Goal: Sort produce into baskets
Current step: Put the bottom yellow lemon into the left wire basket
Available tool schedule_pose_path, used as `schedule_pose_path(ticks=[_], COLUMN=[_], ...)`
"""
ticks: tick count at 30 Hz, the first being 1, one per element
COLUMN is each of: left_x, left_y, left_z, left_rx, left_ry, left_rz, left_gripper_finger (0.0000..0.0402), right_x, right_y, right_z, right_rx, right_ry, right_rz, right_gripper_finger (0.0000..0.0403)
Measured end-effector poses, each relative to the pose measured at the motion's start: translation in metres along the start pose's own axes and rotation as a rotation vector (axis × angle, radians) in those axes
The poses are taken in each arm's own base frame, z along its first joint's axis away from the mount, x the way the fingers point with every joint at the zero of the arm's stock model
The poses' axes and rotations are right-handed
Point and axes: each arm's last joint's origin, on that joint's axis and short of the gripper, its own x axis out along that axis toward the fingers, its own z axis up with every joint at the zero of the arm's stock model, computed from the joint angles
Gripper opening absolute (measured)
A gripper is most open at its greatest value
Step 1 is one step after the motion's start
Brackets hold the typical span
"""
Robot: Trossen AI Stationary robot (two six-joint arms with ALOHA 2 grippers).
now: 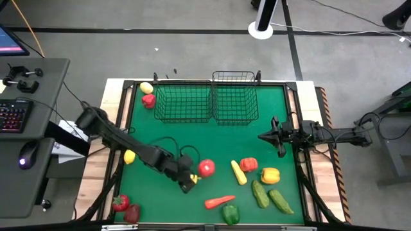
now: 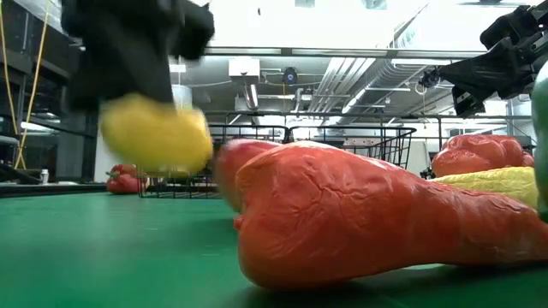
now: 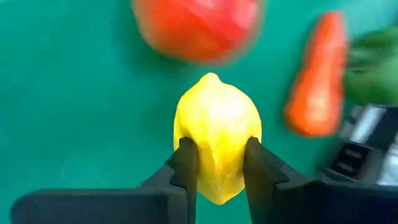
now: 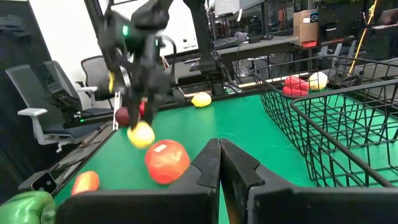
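Left gripper (image 3: 216, 163) jaws clamped, apparently lifted; right gripper (image 4: 219, 163) jaws closed.

This is a robotics lab or research workshop. In the low view, the upper middle of the frame shows an open industrial ceiling (image 2: 342, 73) with exposed ducts and strip lights. The high view has a bare concrete floor (image 1: 160, 51) crossed by taped lines and loose cables, and at the left edge a side desk (image 1: 38, 109) with a backlit keyboard (image 1: 13, 115) and a mouse (image 1: 26, 156). An office chair (image 4: 56, 106) stands at the left of the right wrist view, cardboard boxes (image 4: 305, 22) at upper right.
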Motion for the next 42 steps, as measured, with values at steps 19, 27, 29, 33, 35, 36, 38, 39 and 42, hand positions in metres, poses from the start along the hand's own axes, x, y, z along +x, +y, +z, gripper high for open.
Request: schedule_pose_path(ticks=[19,27,29,33,35,36,38,39,42], left_x=[-0.199,-0.199,-0.199,-0.199,-0.199,-0.198,-0.195,-0.193,-0.19], left_y=[0.12,0.155,0.158,0.16,0.159,0.157,0.152,0.15,0.141], left_z=[0.097,0.118,0.118,0.115,0.108,0.102,0.086,0.075,0.04], left_rx=[0.015,0.1,0.113,0.131,0.107,0.075,0.024,0.006,-0.055], left_ry=[-0.687,-0.548,-0.521,-0.464,-0.394,-0.342,-0.193,-0.113,0.063], left_rz=[0.35,0.437,0.423,0.387,0.314,0.262,0.194,0.2,0.313], left_gripper_finger=[0.0132,0.019,0.0215,0.0262,0.0279,0.0285,0.029,0.0291,0.029], right_x=[0.0,0.0,0.0,0.0,0.0,0.0,0.0,0.0,0.0], right_y=[0.0,0.0,0.0,0.0,0.0,0.0,0.0,0.0,0.0], right_z=[0.0,0.0,0.0,0.0,0.0,0.0,0.0,0.0,0.0], right_rx=[0.0,0.0,0.0,0.0,0.0,0.0,0.0,0.0,0.0], right_ry=[0.0,-0.001,0.0,-0.001,-0.001,0.0,-0.001,-0.001,-0.001], right_rz=[0.0,0.0,0.0,0.0,0.0,0.0,0.0,0.0,0.0], right_gripper_finger=[0.0,0.0,0.0,0.0,0.0,0.0,0.0,0.0,0.0])
